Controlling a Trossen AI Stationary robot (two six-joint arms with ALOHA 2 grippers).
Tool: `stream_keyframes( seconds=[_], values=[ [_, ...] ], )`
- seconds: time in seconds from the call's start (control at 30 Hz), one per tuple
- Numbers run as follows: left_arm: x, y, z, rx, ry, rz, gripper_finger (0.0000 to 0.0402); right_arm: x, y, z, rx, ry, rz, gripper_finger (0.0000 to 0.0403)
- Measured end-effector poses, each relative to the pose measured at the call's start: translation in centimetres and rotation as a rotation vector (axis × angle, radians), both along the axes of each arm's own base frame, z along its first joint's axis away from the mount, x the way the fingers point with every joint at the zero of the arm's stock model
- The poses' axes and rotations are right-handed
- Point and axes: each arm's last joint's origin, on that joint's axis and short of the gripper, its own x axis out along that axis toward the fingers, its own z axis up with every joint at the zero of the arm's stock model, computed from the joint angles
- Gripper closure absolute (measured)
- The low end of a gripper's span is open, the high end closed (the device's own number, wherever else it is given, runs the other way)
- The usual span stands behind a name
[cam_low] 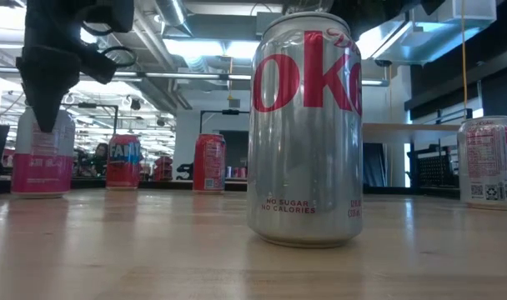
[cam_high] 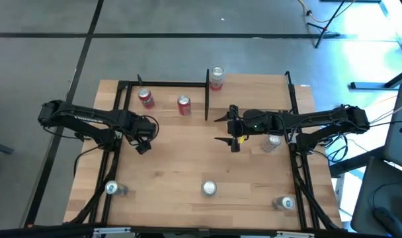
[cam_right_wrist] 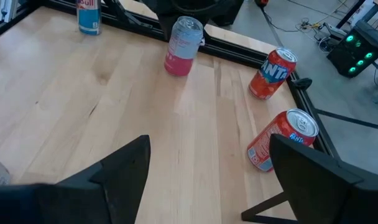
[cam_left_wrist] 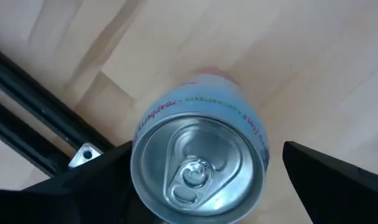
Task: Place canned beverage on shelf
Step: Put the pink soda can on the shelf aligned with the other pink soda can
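The pink-labelled can (cam_left_wrist: pixel 198 165) stands upright on the worktop (cam_high: pixel 188 158) at its left-middle, close to a black frame bar (cam_left_wrist: pixel 33 106). Its long axis is vertical and its pull-tab top faces up at the left wrist camera. It is a thin, smooth metal cylinder, likely slippery and easily dented if empty, heavier if full, so I would grip it across the mid-body rather than the rim. The left gripper (cam_high: pixel 145 137) hovers over it with fingers spread on either side, not touching, while the right gripper (cam_high: pixel 224 129) waits mid-worktop, fingers apart and empty.
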Motion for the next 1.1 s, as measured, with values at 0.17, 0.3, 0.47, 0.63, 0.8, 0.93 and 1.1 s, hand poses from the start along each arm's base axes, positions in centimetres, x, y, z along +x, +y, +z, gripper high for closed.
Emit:
stream_keyframes(
  seconds=[0.17,0.3,0.47,0.63,0.8,0.93,1.1],
  values=[
    [0.0,-0.3,-0.1,0.015,0.013,-0.099,0.0035,0.0,0.0,0.0,-0.017,-0.002,0.008,0.0091],
    [0.2,-0.8,-0.1,0.015,-0.003,-0.184,0.0076,0.0,0.0,0.1,-0.031,-0.006,0.014,0.0090],
    [1.0,-1.9,0.1,-0.029,-0.098,-0.261,0.0134,0.0,0.0,0.1,-0.031,-0.010,0.014,0.0090],
    [1.6,-3.4,0.7,-0.054,-0.181,-0.316,0.0154,0.1,0.1,0.0,-0.023,-0.010,0.031,0.0091],
    [3.1,-4.7,0.6,-0.065,-0.292,-0.300,0.0152,0.4,0.1,0.1,-0.020,-0.029,0.046,0.0091],
    [3.9,-5.3,-0.2,-0.068,-0.276,-0.221,0.0152,0.5,0.1,0.0,-0.020,-0.029,0.046,0.0090],
    [5.9,-5.7,0.1,-0.046,-0.253,-0.197,0.0152,0.6,0.1,-0.1,-0.023,-0.027,0.047,0.0090]
  ],
)
